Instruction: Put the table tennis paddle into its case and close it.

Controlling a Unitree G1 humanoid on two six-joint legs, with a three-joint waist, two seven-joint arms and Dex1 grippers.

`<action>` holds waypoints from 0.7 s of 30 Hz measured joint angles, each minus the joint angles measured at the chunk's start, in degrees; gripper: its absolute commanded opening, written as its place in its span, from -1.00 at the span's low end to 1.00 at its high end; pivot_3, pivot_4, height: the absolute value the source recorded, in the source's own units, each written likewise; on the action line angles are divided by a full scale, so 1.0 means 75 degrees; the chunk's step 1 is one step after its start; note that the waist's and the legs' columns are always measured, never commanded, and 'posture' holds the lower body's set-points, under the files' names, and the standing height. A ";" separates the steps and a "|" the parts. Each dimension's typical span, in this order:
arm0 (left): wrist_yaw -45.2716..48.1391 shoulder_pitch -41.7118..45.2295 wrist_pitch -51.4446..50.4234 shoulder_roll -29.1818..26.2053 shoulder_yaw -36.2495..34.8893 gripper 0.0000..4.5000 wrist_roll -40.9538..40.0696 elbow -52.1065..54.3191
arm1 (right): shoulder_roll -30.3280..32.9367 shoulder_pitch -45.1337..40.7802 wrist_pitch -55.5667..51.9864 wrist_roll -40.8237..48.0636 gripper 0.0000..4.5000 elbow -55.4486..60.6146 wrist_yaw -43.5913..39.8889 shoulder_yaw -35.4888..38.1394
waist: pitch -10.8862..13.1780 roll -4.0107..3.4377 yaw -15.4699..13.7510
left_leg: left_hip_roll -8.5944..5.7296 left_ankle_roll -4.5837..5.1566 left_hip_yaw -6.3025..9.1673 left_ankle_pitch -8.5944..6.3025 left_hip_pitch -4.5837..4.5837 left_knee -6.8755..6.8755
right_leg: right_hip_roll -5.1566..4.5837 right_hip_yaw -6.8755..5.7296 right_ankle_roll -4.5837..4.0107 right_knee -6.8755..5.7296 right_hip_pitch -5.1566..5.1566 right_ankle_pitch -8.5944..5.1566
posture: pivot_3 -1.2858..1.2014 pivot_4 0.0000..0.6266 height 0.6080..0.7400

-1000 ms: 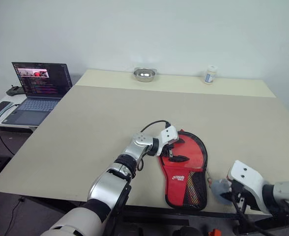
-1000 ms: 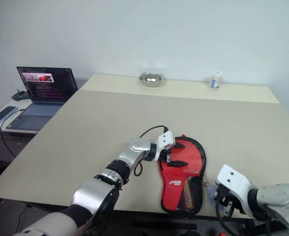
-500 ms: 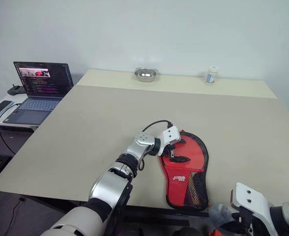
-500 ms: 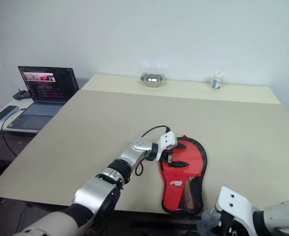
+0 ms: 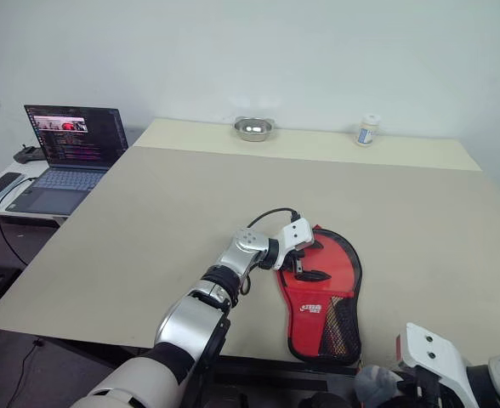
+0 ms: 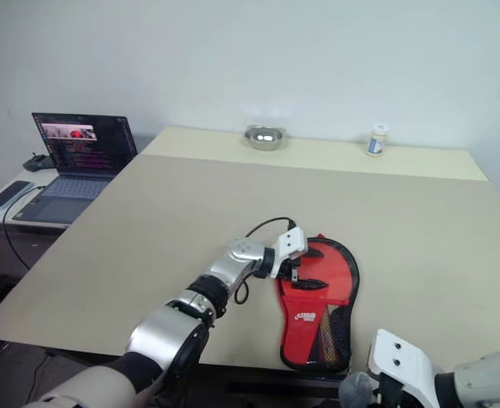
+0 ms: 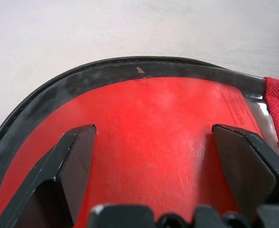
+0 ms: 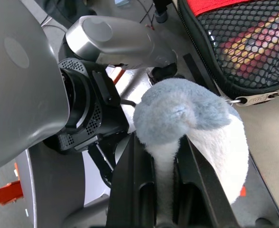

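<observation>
- Lying near the table's point(image 5: 148, 221) near edge, the case point(image 5: 322, 297) holds the table tennis paddle point(image 7: 153, 133).
- Left gripper point(image 5: 303, 265) rests spread wide on the case.
- Right gripper point(image 8: 161, 164) pinches a grey plush toy point(image 8: 187, 123) past that edge.

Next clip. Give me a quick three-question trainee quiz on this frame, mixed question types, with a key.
1. True or false: the left tool is open over the red case.
2. What does the right tool grip? A) the zipper pull B) a grey plush lump C) the white bottle
3. Fill in: the metal bowl and white bottle stand along the table's ___ edge.

Key
1. True; its fingers stand spread above the case.
2. B, the grey plush lump.
3. Far.
</observation>
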State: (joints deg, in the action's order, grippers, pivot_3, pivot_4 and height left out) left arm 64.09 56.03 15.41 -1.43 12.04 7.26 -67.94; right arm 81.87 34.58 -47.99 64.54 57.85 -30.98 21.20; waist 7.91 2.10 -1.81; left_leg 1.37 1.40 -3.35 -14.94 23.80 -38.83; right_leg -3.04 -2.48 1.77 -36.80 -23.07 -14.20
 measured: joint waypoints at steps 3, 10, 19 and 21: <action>-0.0023 0.0000 0.0000 0.0022 0.0000 0.89 0.0000 0.0001 | 0.0086 -0.0179 -0.0104 0.0494 -0.61 -0.0005 0.0027 0.0252 | 0.0000 0.0000 0.0000 | 0.0001 0.0000 0.0001 0.0000 0.0000 0.0000 | 0.0000 0.0000 0.0000 0.0000 0.0000 0.0000 | 0.03 -0.52 1.00; -0.0037 -0.0021 0.0002 0.0060 0.0000 0.89 0.0000 0.0012 | -0.0374 -0.0311 -0.0908 0.0919 0.43 0.0039 -0.0534 0.1146 | 0.0002 0.0008 -0.0002 | 0.0000 0.0000 -0.0002 0.0000 0.0000 -0.0005 | -0.0002 0.0003 0.0003 0.0001 0.0003 0.0002 | 0.03 -0.52 1.00; 0.0066 -0.0174 0.0012 0.0068 -0.0003 0.89 -0.0026 0.0302 | -0.1269 -0.3061 -0.0236 -0.0574 0.98 -0.1677 -0.0689 0.0214 | 0.0008 0.0018 0.0057 | 0.0003 0.0001 -0.0004 0.0000 -0.0013 -0.0005 | -0.0003 0.0005 -0.0001 0.0000 0.0009 0.0001 | 0.03 -0.52 1.00; 0.0064 -0.0239 0.0012 0.0027 -0.0024 0.89 -0.0065 0.0460 | -0.1798 -0.3753 0.0489 -0.1623 0.98 -0.2464 -0.0764 -0.0632 | 0.0011 0.0020 0.0045 | 0.0001 0.0001 -0.0003 0.0001 0.0001 0.0000 | -0.0003 0.0004 -0.0001 -0.0001 -0.0007 0.0001 | 0.03 -0.52 1.00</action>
State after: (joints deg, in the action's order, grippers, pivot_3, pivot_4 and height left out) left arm 64.57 54.23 15.51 -1.23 11.87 6.77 -64.50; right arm 68.39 6.43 -44.32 52.36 39.36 -36.71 16.45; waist 7.99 2.25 -1.47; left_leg 1.38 1.41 -3.37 -14.94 23.81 -38.83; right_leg -3.06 -2.44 1.77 -36.81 -23.12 -14.19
